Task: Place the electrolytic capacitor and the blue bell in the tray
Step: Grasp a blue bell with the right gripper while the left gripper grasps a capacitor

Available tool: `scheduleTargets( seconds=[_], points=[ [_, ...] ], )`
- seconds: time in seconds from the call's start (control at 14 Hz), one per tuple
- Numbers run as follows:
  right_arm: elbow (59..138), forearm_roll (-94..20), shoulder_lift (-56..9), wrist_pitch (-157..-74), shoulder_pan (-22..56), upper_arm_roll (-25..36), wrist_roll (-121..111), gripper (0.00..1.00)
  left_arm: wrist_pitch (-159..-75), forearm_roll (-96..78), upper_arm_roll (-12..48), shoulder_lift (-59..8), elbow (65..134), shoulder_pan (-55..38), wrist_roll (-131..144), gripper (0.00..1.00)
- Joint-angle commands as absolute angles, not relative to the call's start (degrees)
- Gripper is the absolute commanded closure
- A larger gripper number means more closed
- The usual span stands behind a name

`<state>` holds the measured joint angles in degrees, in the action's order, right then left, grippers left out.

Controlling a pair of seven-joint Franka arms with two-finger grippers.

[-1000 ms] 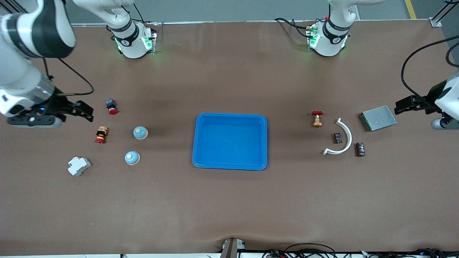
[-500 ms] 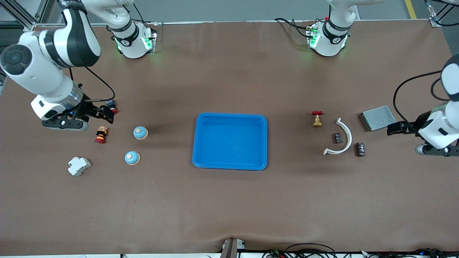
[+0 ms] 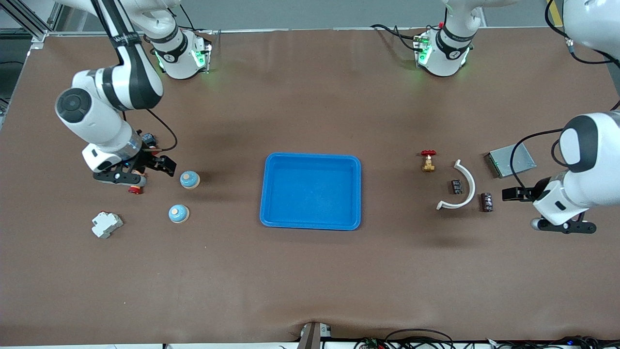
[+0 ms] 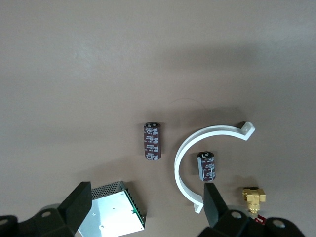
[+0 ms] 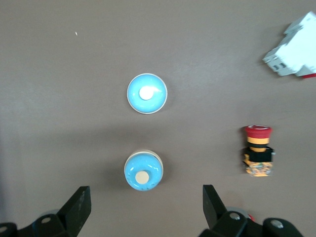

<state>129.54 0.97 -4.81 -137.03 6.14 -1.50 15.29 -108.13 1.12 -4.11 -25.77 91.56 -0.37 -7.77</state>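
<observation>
The bright-blue tray lies empty at mid-table. Two blue bells stand toward the right arm's end. They also show in the right wrist view. My right gripper is open and empty, beside the bell farther from the camera. Two dark capacitors, a larger and a smaller, lie toward the left arm's end. My left gripper is open and empty, over the table beside the larger capacitor.
A white curved clip arcs around the smaller capacitor. A brass valve and a metal box lie nearby. A red push button and a white breaker lie by the bells.
Both arms have swung in from the table's ends. My right gripper came down beside the bells. My left gripper moved past the metal box toward the larger capacitor.
</observation>
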Motion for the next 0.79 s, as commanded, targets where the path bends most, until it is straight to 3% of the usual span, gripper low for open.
scheduleTargets(
  seconds=[0.0, 0.5, 0.71],
  points=[
    [131.22, 1.32, -7.46, -141.32, 6.59, -1.32, 16.70, 0.00, -108.72, 0.62, -4.31, -28.47, 90.70, -0.79, -8.53, 0.00],
    [136.05, 1.32, -15.28, -156.16, 6.77, -1.32, 16.70, 0.00, -118.11, 0.53, -4.31, -32.34, 94.74, -0.53, -7.56, 0.00],
    [136.93, 1.32, -17.40, -158.38, 6.77, -1.32, 16.70, 0.00, -121.02, 0.35, -4.31, -33.57, 95.71, -0.35, -5.29, 0.00]
  ],
)
